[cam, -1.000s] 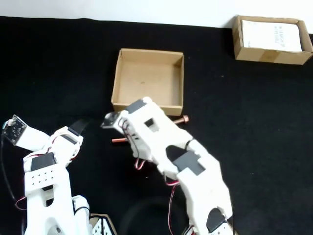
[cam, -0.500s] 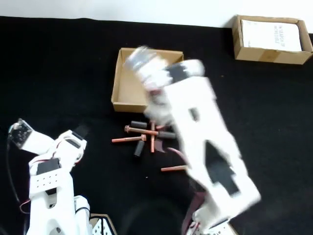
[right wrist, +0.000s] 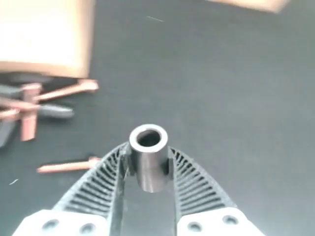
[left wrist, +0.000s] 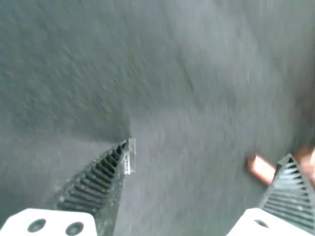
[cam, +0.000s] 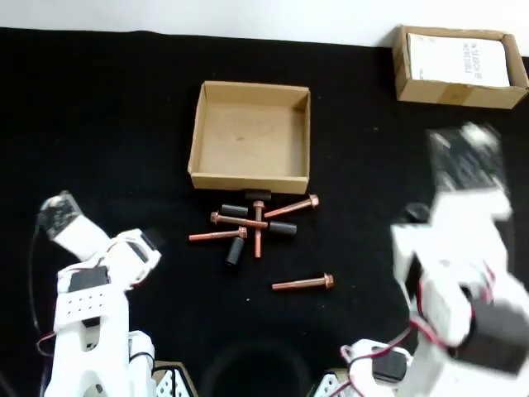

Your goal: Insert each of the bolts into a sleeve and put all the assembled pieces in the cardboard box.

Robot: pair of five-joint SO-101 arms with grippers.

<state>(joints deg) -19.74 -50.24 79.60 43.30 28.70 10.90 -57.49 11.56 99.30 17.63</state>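
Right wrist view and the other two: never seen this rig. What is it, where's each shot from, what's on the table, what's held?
Two robot arms sit side by side at a black table. The high view looks down from a fixed camera. The other two come from a camera on each arm's wrist, looking along its gripper. On the table are an open cardboard box, copper bolts and black sleeves in front of it, and a second box at the far right. In the right wrist view the right gripper is shut on a sleeve. In the left wrist view the left gripper is open and holds nothing.
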